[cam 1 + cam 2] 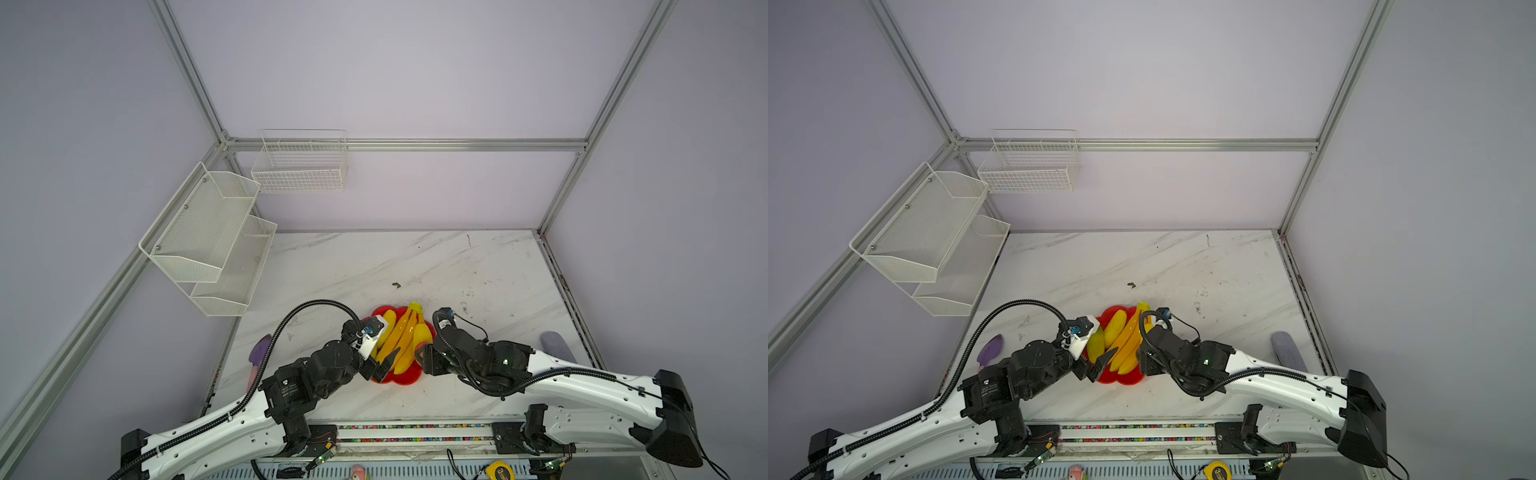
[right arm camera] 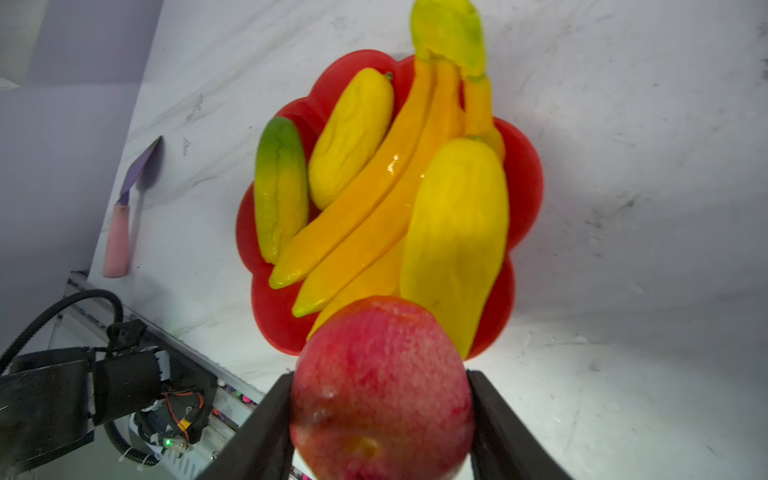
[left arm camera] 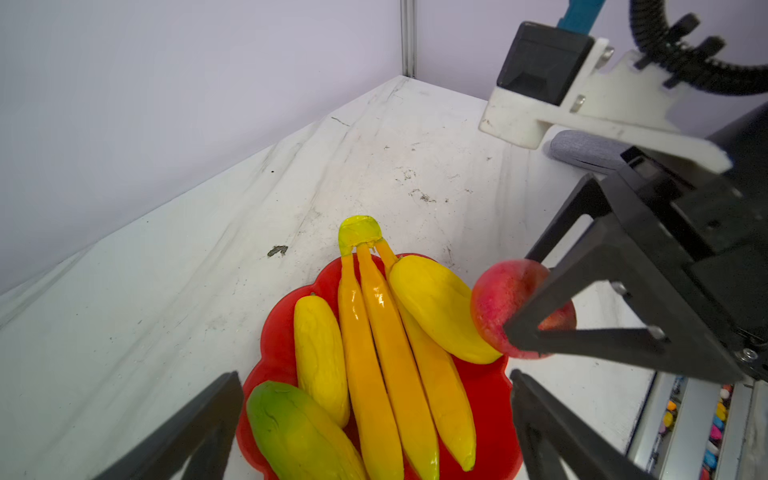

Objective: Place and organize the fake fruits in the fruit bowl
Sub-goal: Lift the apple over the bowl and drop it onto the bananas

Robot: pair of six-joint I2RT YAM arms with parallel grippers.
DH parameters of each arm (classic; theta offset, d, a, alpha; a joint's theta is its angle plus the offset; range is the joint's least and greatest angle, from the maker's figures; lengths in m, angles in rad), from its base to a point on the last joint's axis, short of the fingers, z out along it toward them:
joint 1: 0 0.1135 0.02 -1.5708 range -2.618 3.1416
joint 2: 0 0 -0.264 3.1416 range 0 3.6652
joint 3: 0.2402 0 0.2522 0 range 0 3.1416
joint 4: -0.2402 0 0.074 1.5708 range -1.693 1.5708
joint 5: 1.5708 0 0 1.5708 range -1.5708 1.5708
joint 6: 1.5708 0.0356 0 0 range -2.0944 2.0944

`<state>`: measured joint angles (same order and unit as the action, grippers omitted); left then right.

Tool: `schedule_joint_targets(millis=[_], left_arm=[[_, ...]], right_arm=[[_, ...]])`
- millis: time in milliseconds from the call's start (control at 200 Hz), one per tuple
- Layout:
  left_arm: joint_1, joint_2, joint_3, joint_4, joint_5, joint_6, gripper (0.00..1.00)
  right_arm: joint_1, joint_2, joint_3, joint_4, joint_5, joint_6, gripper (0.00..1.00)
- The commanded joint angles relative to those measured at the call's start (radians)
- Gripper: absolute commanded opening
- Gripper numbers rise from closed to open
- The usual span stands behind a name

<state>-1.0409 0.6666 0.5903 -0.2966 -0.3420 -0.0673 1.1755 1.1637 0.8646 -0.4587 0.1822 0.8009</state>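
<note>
Banana bunch (image 2: 374,199) and three oblong fruits (image 2: 457,232) already lie in the red fruit bowl (image 2: 525,166), while my right claw (image 2: 379,376) clamps the last apple (image 3: 496,297) at its edge, left claw (image 3: 374,376) spread apart.

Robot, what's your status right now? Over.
Right gripper shut on red apple at edge of fruit bowl. Left gripper open, empty, over bowl. Banana bunch, oblong fruits already inside. Path looks clear.
</note>
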Motion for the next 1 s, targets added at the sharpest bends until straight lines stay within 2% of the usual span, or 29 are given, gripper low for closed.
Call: schedule_joint_targets(millis=[0,125,285,475,765,995], left_arm=[[0.005,-0.03,0.001,-0.028,-0.055,-0.019,1.0],[0.006,-0.039,0.003,-0.034,-0.093,-0.03,1.0],[0.006,-0.052,0.004,-0.03,-0.145,-0.045,1.0],[0.008,-0.094,0.0,-0.08,-0.267,-0.08,1.0],[0.008,-0.17,-0.029,-0.104,-0.285,-0.098,1.0],[0.01,-0.159,-0.029,-0.099,-0.275,-0.095,1.0]], right_arm=[[0.039,0.064,0.01,0.104,-0.023,-0.065,0.49],[0.049,0.13,0.041,0.17,0.002,-0.073,0.49],[0.046,0.265,0.146,0.152,0.082,-0.071,0.5],[-0.016,0.392,0.2,0.146,0.098,-0.081,0.5],[-0.059,0.455,0.217,0.157,0.078,-0.126,0.52],[-0.068,0.496,0.227,0.166,0.059,-0.148,0.6]])
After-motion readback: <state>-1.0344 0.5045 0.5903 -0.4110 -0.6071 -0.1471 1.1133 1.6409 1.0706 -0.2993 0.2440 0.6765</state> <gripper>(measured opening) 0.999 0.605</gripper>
